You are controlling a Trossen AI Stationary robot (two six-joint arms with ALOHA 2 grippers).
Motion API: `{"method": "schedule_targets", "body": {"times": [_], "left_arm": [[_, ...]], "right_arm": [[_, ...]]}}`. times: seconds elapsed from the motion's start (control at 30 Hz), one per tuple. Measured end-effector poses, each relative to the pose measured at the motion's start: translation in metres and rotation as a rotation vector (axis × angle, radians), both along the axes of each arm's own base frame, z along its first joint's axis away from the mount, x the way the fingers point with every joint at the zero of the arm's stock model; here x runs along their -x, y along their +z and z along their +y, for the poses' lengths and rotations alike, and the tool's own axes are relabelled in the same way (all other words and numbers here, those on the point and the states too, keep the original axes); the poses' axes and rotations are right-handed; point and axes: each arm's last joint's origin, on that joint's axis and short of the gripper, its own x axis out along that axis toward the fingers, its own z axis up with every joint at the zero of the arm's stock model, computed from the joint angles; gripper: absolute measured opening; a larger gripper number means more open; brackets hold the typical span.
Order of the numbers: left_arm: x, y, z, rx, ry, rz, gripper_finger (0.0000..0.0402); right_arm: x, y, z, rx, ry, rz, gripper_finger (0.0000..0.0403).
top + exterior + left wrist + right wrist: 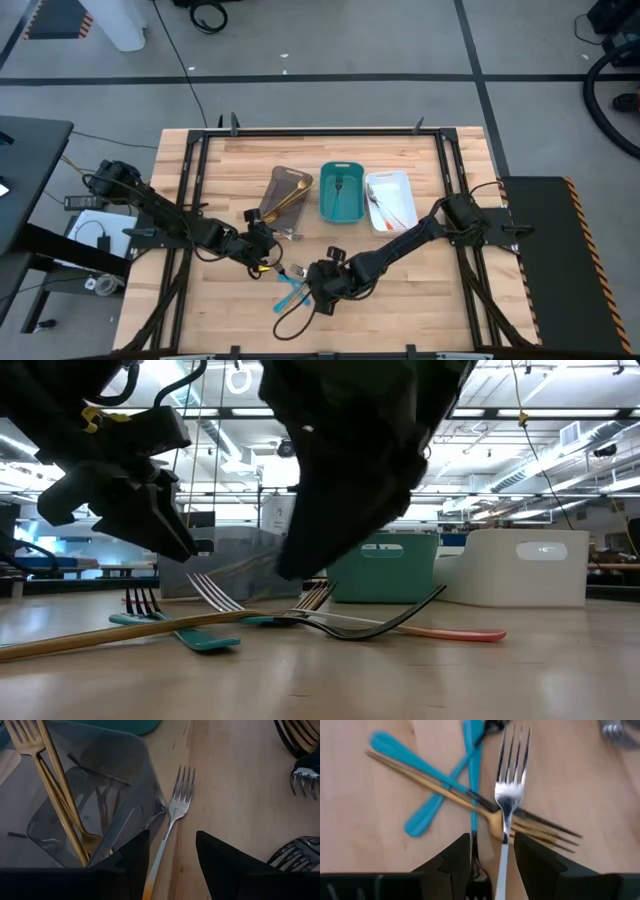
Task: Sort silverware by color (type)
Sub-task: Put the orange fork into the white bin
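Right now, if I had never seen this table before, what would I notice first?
Probably the crossed pile of cutlery near the table's front edge: blue-handled pieces, a gold fork and a silver fork, with the right gripper open just over them. Next, the three trays in a row at the table's middle: grey-brown holding gold pieces, teal, and white. The left gripper straddles another silver fork beside the grey-brown tray.

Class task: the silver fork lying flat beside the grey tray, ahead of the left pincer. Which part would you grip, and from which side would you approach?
Probably best: grip the silver fork on its slim neck just below the tines, coming straight down from above. It lies flat on the table, so only its narrow edges offer purchase. The grey tray wall crowds one side, so keep the left pincer fingers astride the handle.
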Motion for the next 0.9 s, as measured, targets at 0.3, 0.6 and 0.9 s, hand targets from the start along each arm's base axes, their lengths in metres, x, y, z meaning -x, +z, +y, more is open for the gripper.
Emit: {"method": "schedule_targets", "body": {"times": [0.3, 0.6, 0.9], "left_arm": [[0.002, -0.001, 0.001, 0.007, 0.017, 0.014, 0.0169], [0.002, -0.001, 0.001, 0.008, 0.018, 0.014, 0.0169], [0.002, -0.001, 0.001, 0.007, 0.017, 0.015, 0.0169]], "right_arm": [[0.004, -0.004, -0.002, 0.022, -0.029, 0.079, 0.016], [0.009, -0.015, -0.005, 0.036, -0.038, 0.081, 0.016], [0.013, -0.024, -0.007, 0.059, -0.046, 0.073, 0.0148]]}}
